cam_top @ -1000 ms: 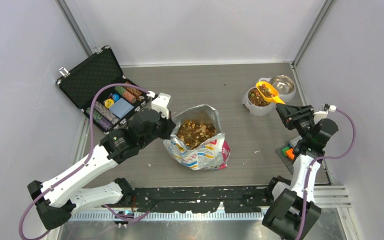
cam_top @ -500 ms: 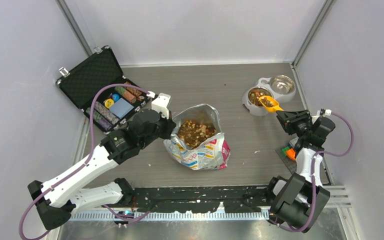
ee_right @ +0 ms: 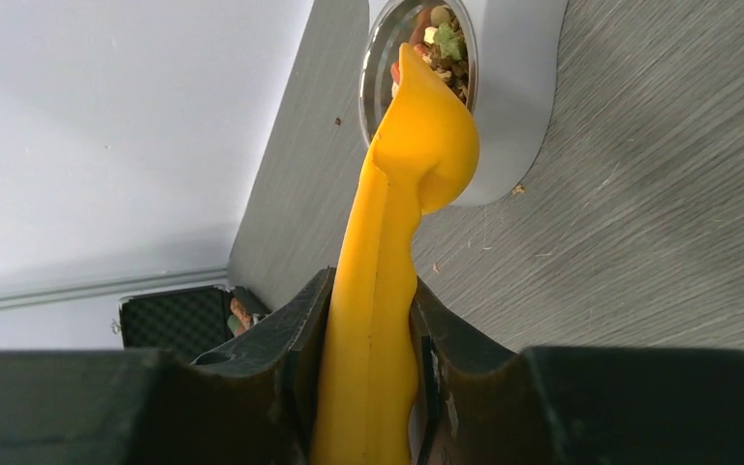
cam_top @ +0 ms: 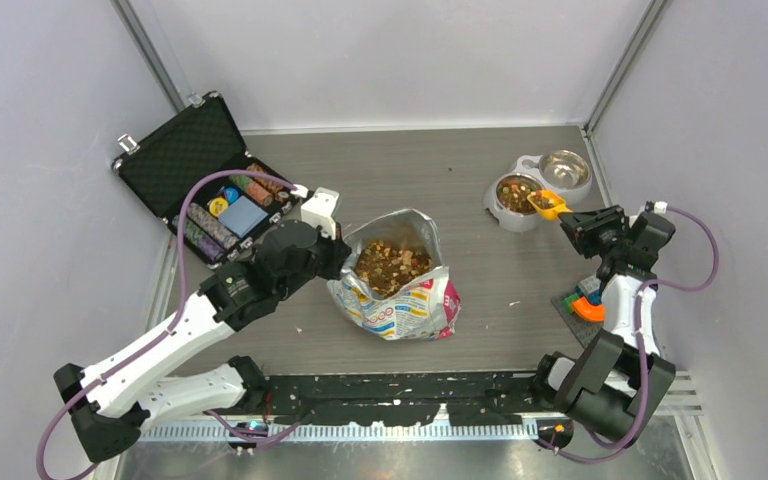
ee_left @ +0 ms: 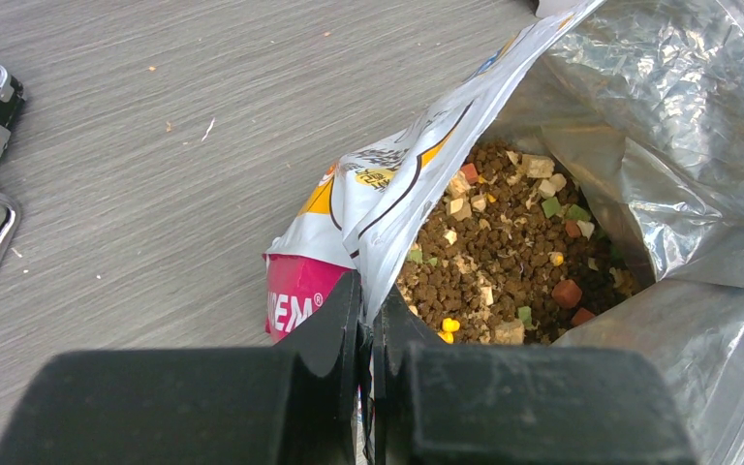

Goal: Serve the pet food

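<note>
The pet food (cam_top: 392, 262) fills an open foil bag (cam_top: 405, 312) at the table's middle; its brown kibble (ee_left: 504, 252) shows inside the silver lining. My left gripper (cam_top: 338, 250) is shut on the bag's left rim (ee_left: 387, 223), the foil pinched between its fingers (ee_left: 344, 320). My right gripper (cam_top: 572, 222) is shut on the handle of a yellow scoop (cam_top: 544, 203). The scoop (ee_right: 417, 145) is tilted, open side still up, its tip above the left cup (cam_top: 513, 195) of a white double bowl (ee_right: 518, 107). Kibble (ee_right: 446, 48) lies in that cup.
The double bowl's right steel cup (cam_top: 566, 167) holds nothing. An open black case of poker chips (cam_top: 210, 185) lies at the far left. Coloured blocks (cam_top: 586, 303) sit by the right arm. Walls close in on the left, back and right.
The right gripper has lowered and tilted the scoop over the left cup; the kibble seen in the scoop before still shows there. The left arm has held still on the bag.
</note>
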